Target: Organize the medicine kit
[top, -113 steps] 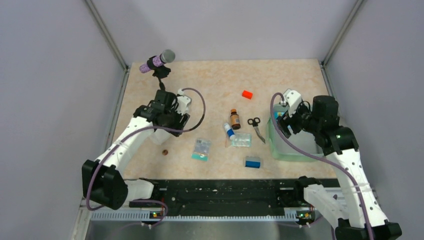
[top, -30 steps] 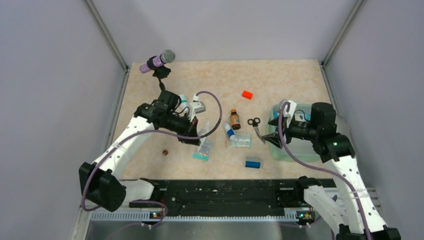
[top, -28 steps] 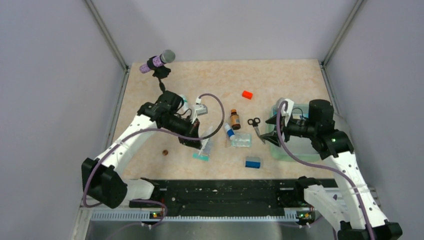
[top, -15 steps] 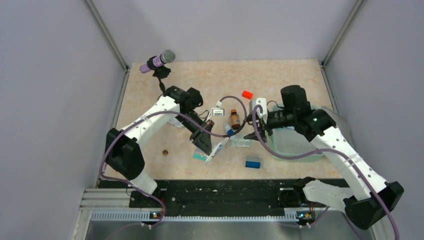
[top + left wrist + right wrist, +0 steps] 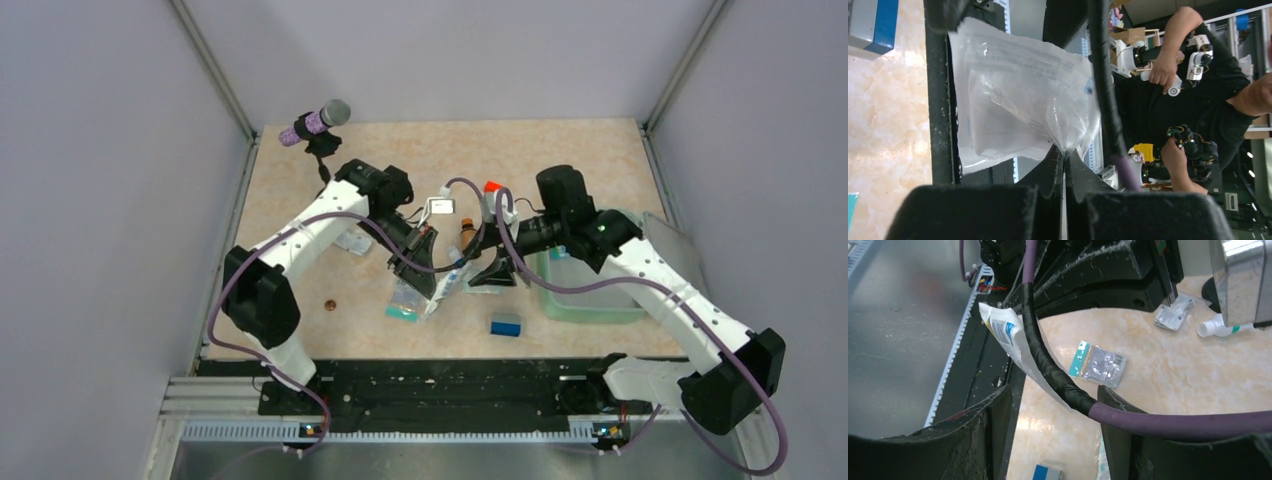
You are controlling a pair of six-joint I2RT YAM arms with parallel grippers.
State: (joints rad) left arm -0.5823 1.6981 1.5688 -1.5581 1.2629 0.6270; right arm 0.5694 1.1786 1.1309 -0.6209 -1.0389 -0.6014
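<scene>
One medicine kit (image 5: 585,312); left tool (image 5: 1064,150): one pouch (image 5: 1018,90).

Left gripper (image 5: 1064,157), mid-frame in the top view, pinches a clear bag (image 5: 1018,95); right gripper (image 5: 1053,395) beside it, fingers spread wide.

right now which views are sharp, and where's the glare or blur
Top external: even soft light, sharp across the table, faint shadows only. Left wrist: glare on the clear packet pinched in the left gripper, which blurs dark up close. Right wrist: the open right gripper is dark and soft; the purple cable and table behind are sharper.
</scene>
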